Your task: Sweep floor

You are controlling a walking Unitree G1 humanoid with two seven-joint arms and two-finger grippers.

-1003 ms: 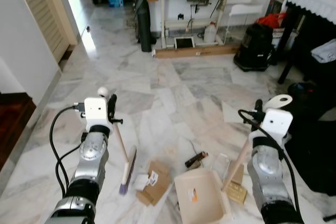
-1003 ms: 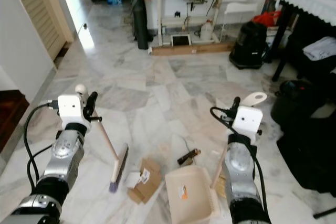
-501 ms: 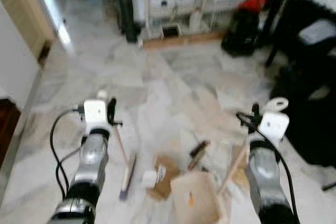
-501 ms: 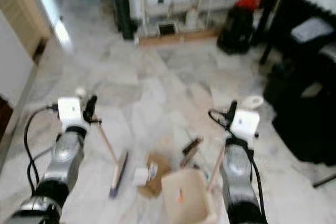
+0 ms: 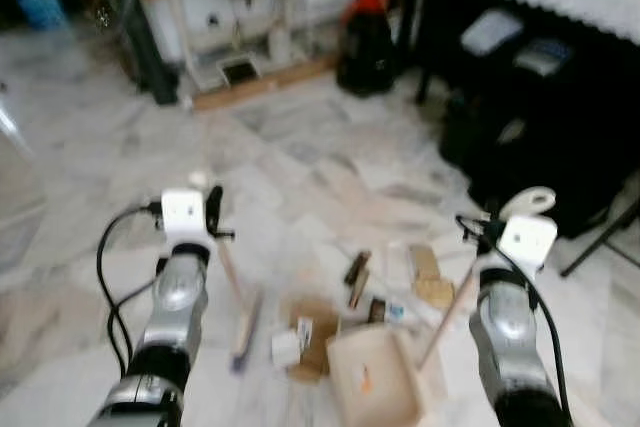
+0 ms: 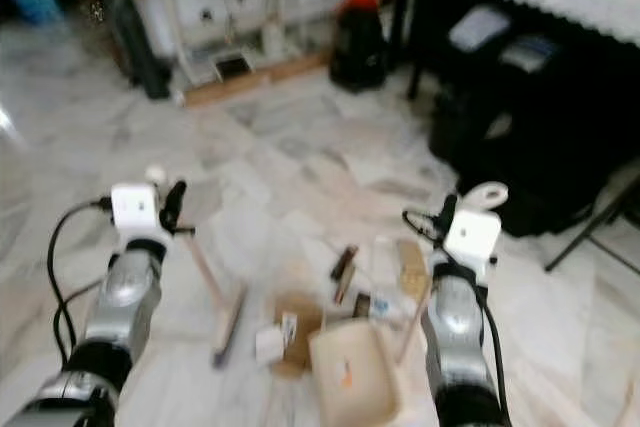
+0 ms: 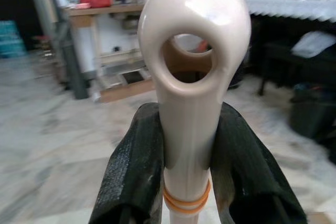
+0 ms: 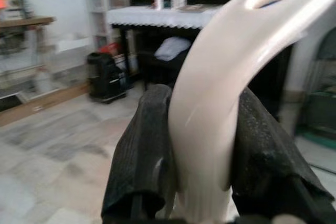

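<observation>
The cream dustpan (image 5: 372, 385) sits on the marble floor (image 5: 300, 157), its handle clamped tight in the right gripper (image 8: 202, 182). Just beside it on the side of the left arm lie cardboard scraps (image 5: 305, 332). Beyond those the broom (image 5: 240, 322) stands tilted, its handle pinched in the left gripper (image 7: 185, 174). Past the dustpan lie more small litter (image 5: 420, 267) and a white-draped table (image 5: 520, 7).
</observation>
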